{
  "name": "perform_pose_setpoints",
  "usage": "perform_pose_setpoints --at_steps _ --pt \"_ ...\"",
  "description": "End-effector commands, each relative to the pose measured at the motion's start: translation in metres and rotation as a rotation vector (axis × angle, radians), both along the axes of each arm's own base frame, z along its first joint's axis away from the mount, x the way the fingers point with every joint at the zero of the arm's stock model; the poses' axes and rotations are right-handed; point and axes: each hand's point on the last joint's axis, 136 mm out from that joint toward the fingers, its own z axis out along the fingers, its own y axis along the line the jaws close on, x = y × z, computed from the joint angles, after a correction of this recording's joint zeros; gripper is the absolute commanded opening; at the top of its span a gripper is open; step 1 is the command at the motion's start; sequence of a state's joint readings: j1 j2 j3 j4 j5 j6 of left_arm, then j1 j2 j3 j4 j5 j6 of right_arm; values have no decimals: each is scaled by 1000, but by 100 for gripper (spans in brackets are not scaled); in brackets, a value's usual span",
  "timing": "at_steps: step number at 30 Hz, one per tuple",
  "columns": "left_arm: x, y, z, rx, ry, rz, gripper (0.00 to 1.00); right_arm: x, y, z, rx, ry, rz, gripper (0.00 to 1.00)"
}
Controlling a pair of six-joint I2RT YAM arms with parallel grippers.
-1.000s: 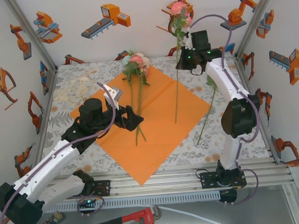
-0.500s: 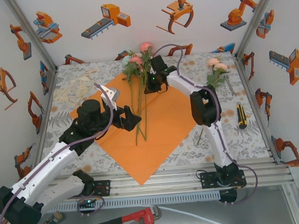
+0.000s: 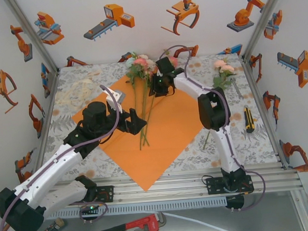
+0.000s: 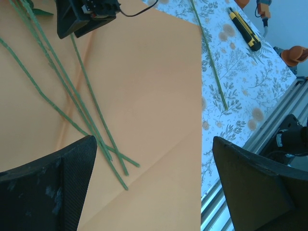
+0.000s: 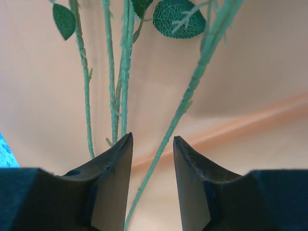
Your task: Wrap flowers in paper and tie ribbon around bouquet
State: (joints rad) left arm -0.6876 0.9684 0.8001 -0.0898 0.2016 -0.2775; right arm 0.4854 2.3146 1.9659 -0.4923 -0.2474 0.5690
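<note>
Upper centre, the right claw (image 5: 151,142) stands partly open around one stem of the flowers (image 5: 192,91), not clamping it. Centre left, the left claw (image 4: 154,142) hangs wide open and empty above the paper (image 4: 154,72).

The pincer (image 5: 153,139) hangs parted over the paper (image 5: 260,67). One stem (image 5: 192,89) runs through the gap between its tips, and other stems (image 5: 122,72) and leaves (image 5: 179,18) lie just left and beyond.
</note>
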Motion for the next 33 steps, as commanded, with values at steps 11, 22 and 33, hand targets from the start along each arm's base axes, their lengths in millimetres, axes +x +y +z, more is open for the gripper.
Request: perform_pose_setpoints --at_steps 11,22,33 --pt "-10 -21 17 -92 -14 -114 97 -22 -215 90 -265 -186 -345 44" --pt "-51 -61 19 -117 -17 -438 97 -28 -354 5 -448 24 -532 45" --pt "-41 -67 -2 -42 20 -379 97 -18 -368 -38 -480 122 -521 39"
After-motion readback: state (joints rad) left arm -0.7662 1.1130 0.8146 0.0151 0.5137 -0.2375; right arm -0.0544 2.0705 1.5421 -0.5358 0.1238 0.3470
